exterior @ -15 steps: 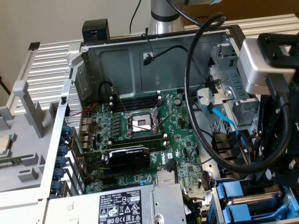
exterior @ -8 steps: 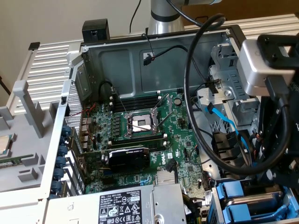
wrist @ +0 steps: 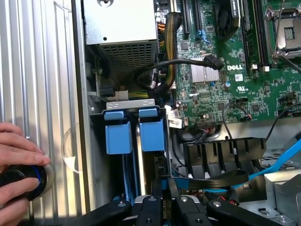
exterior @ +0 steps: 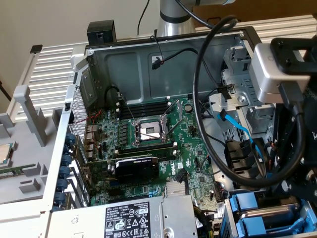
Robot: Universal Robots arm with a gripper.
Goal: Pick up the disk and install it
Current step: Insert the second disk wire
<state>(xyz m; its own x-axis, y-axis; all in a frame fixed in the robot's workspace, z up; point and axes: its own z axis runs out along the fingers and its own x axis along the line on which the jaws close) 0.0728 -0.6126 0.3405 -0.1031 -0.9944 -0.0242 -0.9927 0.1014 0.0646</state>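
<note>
The disk [wrist: 151, 134] stands on edge in the drive cage at the case's corner. Its bright blue rail end faces the power supply, and its grey side runs back toward my gripper [wrist: 160, 190]. The black fingers [wrist: 149, 203] are closed in on the disk's near edge, where a strip of blue rail shows between them. A second blue-railed carrier [wrist: 117, 136] sits in the slot right beside it. In the exterior view, the blue carriers [exterior: 250, 210] lie at the lower right, under my arm's wrist [exterior: 277, 69].
The case lies open, with the green motherboard [exterior: 163, 144], an empty processor socket [exterior: 148, 131] and a grey power supply [wrist: 123, 28]. Black cables [exterior: 208, 114] and a blue data cable [wrist: 277, 162] loop near the cage. A person's hand [wrist: 16, 155] rests on a round black knob outside the case wall.
</note>
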